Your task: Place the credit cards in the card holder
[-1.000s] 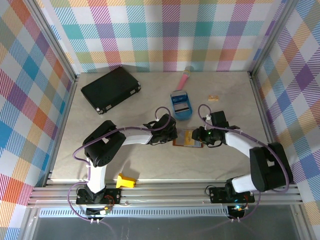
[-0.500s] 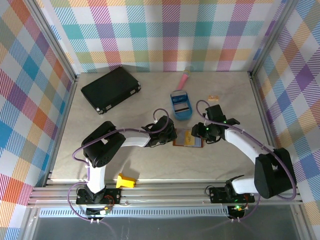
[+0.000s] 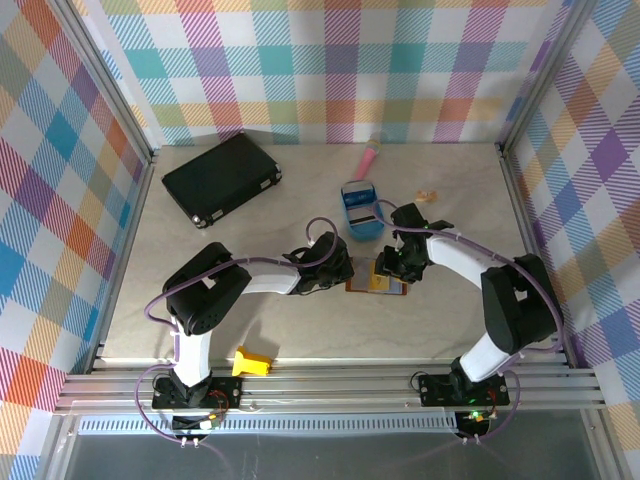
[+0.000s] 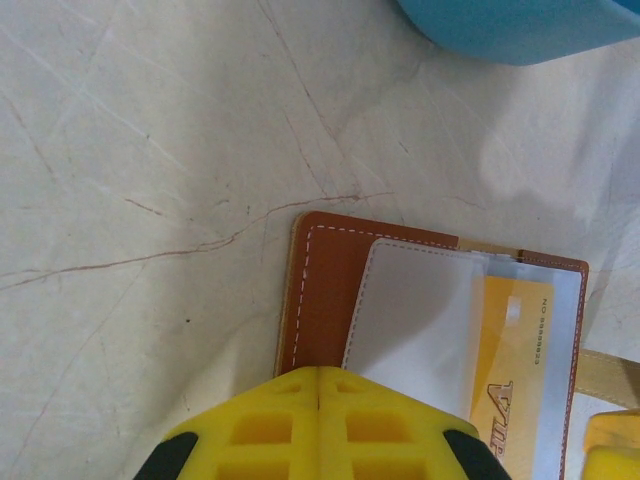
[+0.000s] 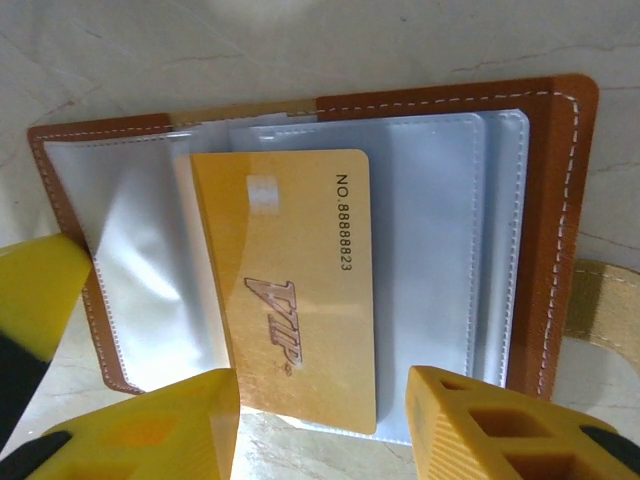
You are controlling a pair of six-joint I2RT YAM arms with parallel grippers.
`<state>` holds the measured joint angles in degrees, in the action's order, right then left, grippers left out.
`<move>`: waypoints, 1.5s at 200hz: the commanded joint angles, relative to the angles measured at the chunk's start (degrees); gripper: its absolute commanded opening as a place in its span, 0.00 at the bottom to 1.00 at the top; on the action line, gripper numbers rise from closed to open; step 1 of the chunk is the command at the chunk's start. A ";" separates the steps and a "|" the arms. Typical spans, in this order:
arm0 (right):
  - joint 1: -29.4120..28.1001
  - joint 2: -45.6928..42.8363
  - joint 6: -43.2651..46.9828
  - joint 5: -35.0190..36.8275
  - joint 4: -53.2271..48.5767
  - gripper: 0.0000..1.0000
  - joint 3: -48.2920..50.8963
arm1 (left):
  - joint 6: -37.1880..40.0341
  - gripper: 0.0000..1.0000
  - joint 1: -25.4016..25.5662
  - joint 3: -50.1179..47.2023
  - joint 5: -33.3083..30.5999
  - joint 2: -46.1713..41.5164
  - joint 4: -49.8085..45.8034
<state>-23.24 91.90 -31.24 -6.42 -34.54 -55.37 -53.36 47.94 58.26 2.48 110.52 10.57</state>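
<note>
At the tabletop's (image 3: 250, 320) centre, one gold card (image 5: 290, 280) lies in the open card holder (image 5: 545, 230), seemingly not fully tucked. The right fingers (image 5: 480, 420) stand apart astride it and the left fingers (image 4: 270, 430) are closed. Other cards likely remain.

Brn card holder (image 5: 545, 250), gold card (image 5: 290, 280) (plaid walls (image 3: 330, 70)).

Gold credit card (image 5: 285, 290), lodged in the clear sleeves of the card holder (image 5: 548, 240): "NO.88888823" is printed in dark figures along one long edge; "VIP" is lettered beside it in slanted brown script.
</note>
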 commanded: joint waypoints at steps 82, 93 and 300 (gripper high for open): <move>-0.40 3.99 1.11 0.00 -1.14 0.42 -3.24 | -0.81 0.00 1.47 -2.62 2.70 1.74 -5.93; -0.39 4.23 1.36 -0.09 -1.14 0.43 -3.33 | -0.86 0.00 1.46 -2.66 2.64 1.62 -6.00; -1.44 6.19 2.95 -1.74 -0.99 0.35 -4.38 | -0.74 0.00 1.55 -2.98 2.70 1.56 -5.82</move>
<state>-23.94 97.47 -29.28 -7.53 -34.61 -58.08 -53.41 47.94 57.89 2.48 110.41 11.11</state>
